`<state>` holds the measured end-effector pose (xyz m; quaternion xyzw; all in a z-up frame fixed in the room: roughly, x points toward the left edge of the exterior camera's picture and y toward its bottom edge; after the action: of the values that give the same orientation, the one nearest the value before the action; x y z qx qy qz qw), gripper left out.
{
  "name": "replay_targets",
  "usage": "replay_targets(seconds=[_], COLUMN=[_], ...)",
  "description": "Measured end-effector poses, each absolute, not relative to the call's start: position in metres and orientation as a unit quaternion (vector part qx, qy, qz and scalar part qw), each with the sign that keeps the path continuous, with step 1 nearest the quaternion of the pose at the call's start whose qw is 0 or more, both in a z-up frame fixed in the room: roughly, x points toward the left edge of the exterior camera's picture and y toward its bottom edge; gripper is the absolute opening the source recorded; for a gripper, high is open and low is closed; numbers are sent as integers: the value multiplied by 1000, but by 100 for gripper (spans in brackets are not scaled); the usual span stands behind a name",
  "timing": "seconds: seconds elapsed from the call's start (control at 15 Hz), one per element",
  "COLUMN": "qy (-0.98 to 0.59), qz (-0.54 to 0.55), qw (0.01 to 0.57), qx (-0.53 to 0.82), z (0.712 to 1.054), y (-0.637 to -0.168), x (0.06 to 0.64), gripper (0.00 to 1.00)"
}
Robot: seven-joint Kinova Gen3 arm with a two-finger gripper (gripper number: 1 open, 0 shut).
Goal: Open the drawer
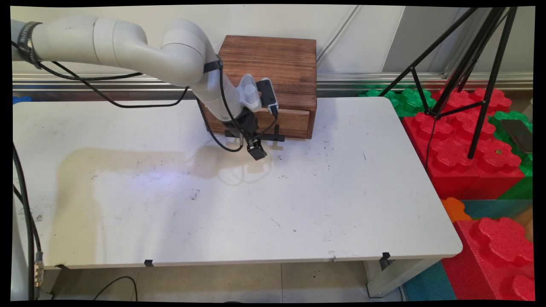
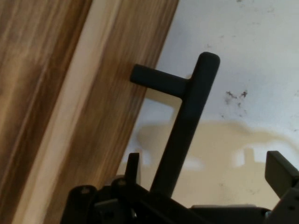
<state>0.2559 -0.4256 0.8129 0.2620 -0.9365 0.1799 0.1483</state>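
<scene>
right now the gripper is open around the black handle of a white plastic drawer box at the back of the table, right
Not quite: the box is brown wood, not white plastic, as the main view shows. The rest holds: the gripper is open around its black handle at the table's back.

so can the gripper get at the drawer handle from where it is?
Probably yes: the gripper is open with the black drawer handle running between its fingers, nothing else in between.

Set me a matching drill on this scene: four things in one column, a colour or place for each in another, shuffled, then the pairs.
1. wooden drawer box
2. black drawer handle
3. pincer
4. black tripod

A. on the red foam blocks
B. open, either side of the bar
C. at the table's far edge
D. sticking out from the drawer front

Pairs: 1-C, 2-D, 3-B, 4-A
</scene>
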Motion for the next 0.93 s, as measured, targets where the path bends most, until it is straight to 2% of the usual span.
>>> replay_targets(seconds=[0.93], qy=[-934], qz=[151], qw=[151], qx=[287], z=[804], y=[-415], x=[251], gripper=[100])
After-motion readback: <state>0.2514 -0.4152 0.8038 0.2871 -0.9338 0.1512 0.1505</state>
